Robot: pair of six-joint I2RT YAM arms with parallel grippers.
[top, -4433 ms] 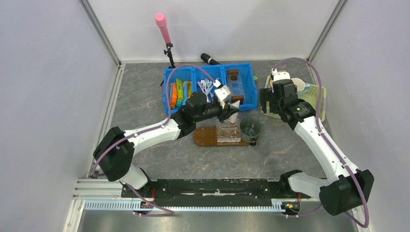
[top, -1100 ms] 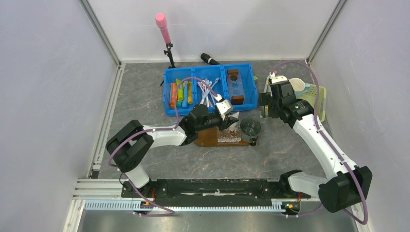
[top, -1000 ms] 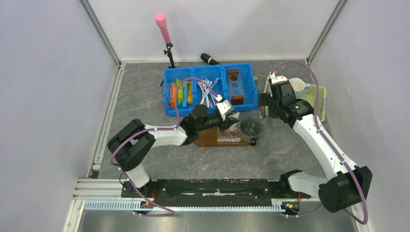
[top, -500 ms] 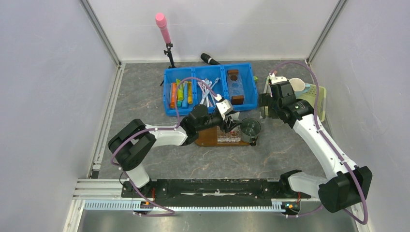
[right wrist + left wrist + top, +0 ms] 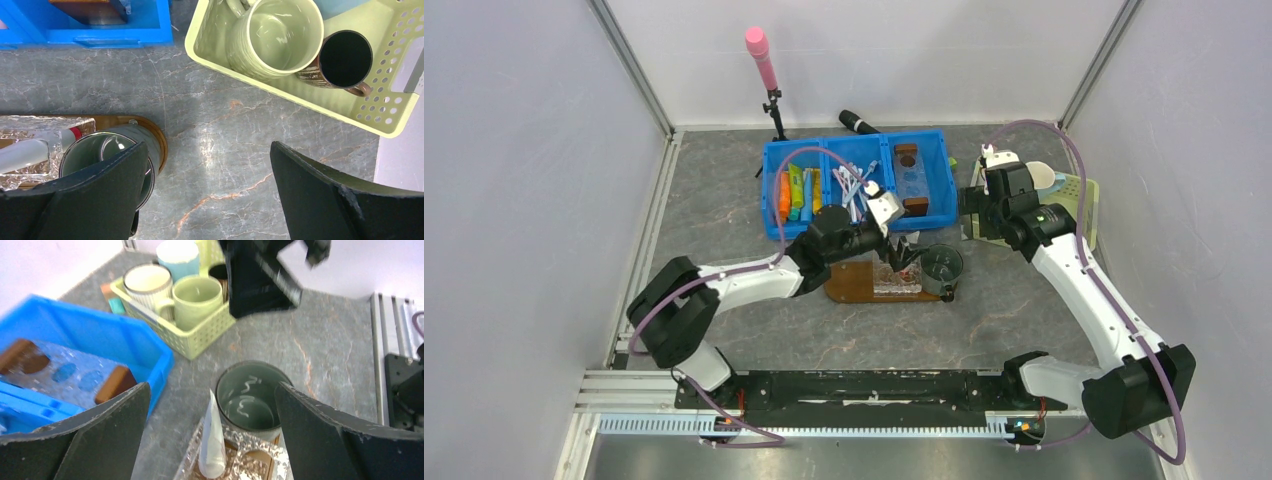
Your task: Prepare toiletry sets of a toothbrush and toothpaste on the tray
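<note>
The dark wooden tray lies in the middle of the table, carrying a glittery clear holder and a dark cup. A white toothpaste tube stands leaning in the holder. My left gripper hovers open just above it, fingers well apart on either side and not touching it. From the right wrist the same tube shows a red band. Light toothbrushes and a green toothpaste tube lie in the blue bin. My right gripper stands open over bare table beside the cup.
A pale green basket with several mugs stands right of the blue bin. Orange and yellow tubes fill the bin's left compartment, wooden blocks its right. A pink microphone on a stand rises behind.
My left gripper has opened, let go of the white tube in the holder and lifted slightly. The right arm has barely moved.
</note>
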